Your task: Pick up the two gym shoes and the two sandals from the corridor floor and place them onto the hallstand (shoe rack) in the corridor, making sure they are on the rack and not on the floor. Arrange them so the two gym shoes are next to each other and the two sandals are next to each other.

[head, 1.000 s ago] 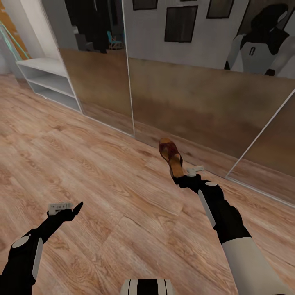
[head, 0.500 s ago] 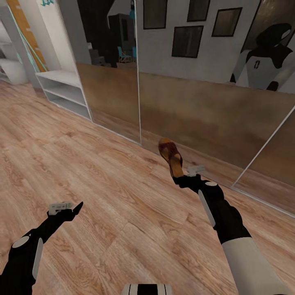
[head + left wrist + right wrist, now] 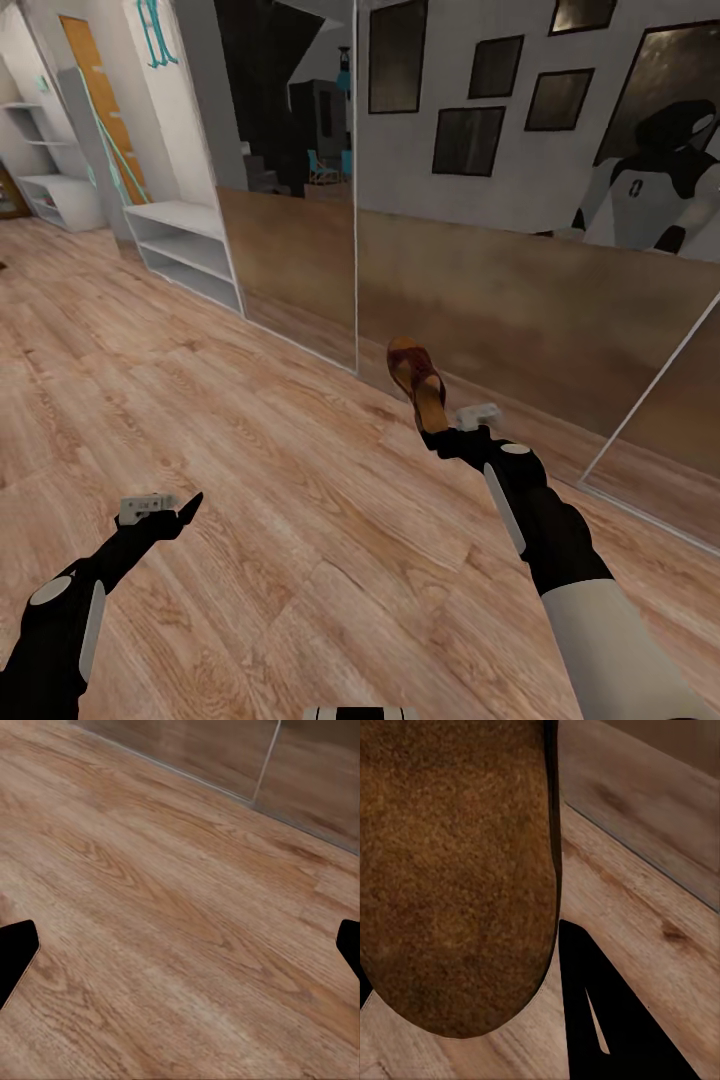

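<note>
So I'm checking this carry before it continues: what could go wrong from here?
The right end effector grips the sandal only by its end, so it might slip or swing. The sandal sticks out toward the mirrored wall panels close ahead and could clip them. The hallstand sits far off left, a long carry.

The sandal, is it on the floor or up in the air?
Up in the air. The right tool grips the sandal by one end, so it sticks up above the wooden floor.
</note>
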`<state>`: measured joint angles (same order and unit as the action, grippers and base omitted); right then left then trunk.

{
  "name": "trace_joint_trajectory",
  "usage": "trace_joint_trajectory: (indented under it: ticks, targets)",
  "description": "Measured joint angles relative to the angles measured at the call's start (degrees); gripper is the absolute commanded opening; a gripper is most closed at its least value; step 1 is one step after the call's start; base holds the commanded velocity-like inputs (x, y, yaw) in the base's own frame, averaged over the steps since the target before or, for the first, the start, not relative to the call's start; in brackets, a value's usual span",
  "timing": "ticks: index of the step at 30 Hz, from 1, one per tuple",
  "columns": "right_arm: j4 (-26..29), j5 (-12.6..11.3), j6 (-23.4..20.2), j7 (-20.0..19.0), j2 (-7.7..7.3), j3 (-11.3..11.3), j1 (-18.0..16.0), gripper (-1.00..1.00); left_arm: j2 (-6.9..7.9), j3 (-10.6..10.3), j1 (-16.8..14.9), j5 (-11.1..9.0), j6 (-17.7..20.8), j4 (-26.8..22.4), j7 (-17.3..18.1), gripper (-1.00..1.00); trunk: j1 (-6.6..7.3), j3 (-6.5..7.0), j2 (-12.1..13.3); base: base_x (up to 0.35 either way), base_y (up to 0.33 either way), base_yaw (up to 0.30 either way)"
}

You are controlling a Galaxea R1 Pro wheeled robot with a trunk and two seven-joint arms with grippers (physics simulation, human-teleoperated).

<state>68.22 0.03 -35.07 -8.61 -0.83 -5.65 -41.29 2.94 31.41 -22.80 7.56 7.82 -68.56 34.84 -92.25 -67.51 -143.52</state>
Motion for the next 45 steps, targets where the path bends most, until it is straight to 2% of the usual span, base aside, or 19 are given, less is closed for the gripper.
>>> trace_joint_trajectory:
  ticks: [15,23,29,45]
  targets:
    - [0.0,-0.1,0.0,0.0,0.0,0.0,0.0,-1.0,0.0,0.0,0.0,0.0,0.0,0.0,0.0,1.0,0.39,4.67,0.2,0.0,0.0,0.091]
    - [0.0,0.0,0.0,0.0,0.0,0.0,0.0,-1.0,0.0,0.0,0.0,0.0,0.0,0.0,0.0,1.0,0.38,5.4,0.2,0.0,0.0,0.086]
    - [0.0,-0.1,0.0,0.0,0.0,0.0,0.0,-1.0,0.0,0.0,0.0,0.0,0.0,0.0,0.0,1.0,0.54,7.27,0.3,0.0,0.0,0.086]
    - [-0.9,0.0,0.0,0.1,0.0,0.0,0.0,-1.0,-0.05,0.1,0.0,-0.1,-0.1,0.0,0.0,1.0,0.54,8.72,0.3,0.005,0.0,0.085]
